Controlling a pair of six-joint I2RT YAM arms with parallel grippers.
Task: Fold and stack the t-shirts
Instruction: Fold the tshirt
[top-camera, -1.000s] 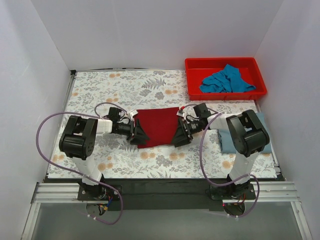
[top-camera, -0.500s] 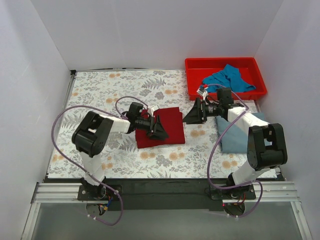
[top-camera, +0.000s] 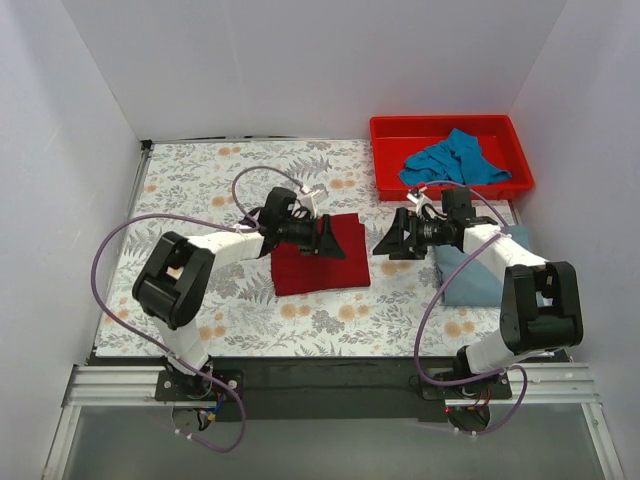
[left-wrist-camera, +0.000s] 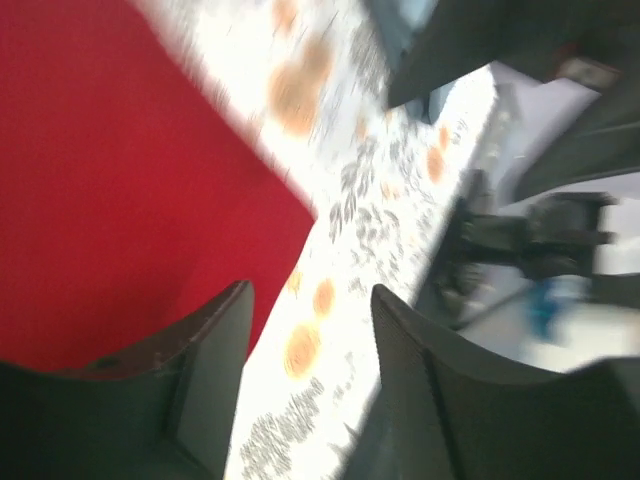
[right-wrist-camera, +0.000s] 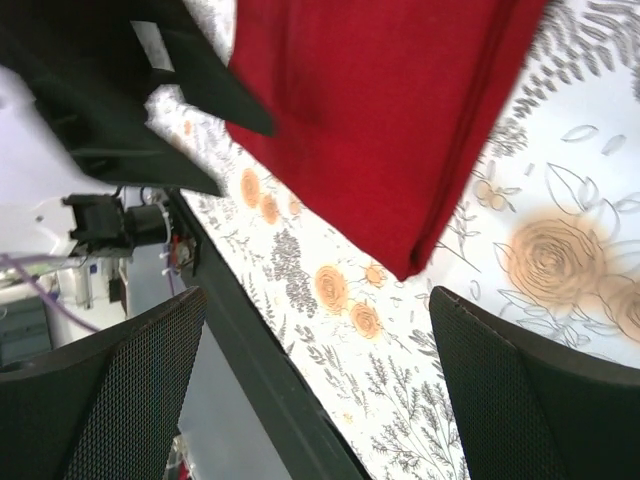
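Lying folded on the flower-printed surface (top-camera: 200, 190), the large dark red cloth t-shirt (top-camera: 315, 272) is just left of the right claw (top-camera: 383, 243), fully released and empty. The left claw (top-camera: 338, 245), also released, hovers over its right edge, so it is probably the nearer one

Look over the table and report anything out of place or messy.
The teal-blue t-shirt lies crumpled in the red bin, unfolded. The dark red t-shirt and grey-blue t-shirt lie folded but apart, not yet stacked. Nothing spilled or damaged.
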